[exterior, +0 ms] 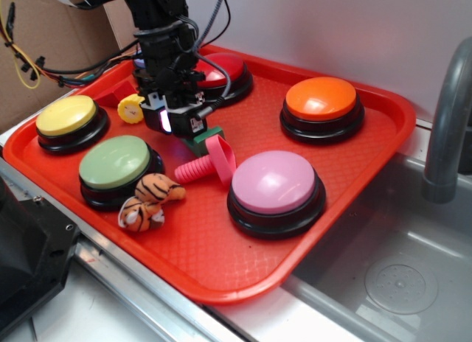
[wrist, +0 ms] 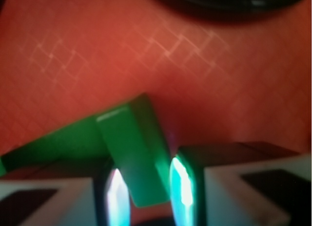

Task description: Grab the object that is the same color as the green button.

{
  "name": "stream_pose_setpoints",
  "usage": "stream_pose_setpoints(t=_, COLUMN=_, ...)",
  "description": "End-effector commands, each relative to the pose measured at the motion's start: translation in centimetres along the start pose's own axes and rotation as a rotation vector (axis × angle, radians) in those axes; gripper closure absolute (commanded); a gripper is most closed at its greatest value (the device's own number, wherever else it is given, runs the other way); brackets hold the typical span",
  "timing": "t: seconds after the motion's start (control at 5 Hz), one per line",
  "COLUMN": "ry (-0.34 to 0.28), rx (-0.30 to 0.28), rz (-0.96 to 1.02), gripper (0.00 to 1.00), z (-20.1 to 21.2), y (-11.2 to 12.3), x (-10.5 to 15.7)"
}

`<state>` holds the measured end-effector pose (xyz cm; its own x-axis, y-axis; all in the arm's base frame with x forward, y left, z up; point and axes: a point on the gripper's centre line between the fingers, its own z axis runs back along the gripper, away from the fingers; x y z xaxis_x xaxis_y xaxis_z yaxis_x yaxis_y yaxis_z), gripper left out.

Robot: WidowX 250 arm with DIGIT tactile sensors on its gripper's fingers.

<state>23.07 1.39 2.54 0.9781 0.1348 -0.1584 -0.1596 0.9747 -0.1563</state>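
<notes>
tool [wrist: 146, 192] fingers astride green block [wrist: 131, 148], on red tray [exterior: 221, 261].

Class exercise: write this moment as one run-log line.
gripper: down on tray | green block: between the fingers | contact: cannot tell | green button: untouched | pink screw toy: beside block

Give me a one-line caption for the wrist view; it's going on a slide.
Wrist view: the gripper straddles the dark green block on the red tray, fingers on either side.
</notes>
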Motion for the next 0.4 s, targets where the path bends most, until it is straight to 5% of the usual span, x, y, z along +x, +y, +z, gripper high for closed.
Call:
stream_pose_setpoints(t=0.0, ry=-0.090, rx=-0.039, rz=0.199, gripper=1.00, z=5.1, y=-0.1, x=-0.1)
stream_pose_setpoints(t=0.2, ry=-0.106, rx=-0.031, rz=0.250, gripper=1.00, z=7.5, y=-0.4, x=-0.5)
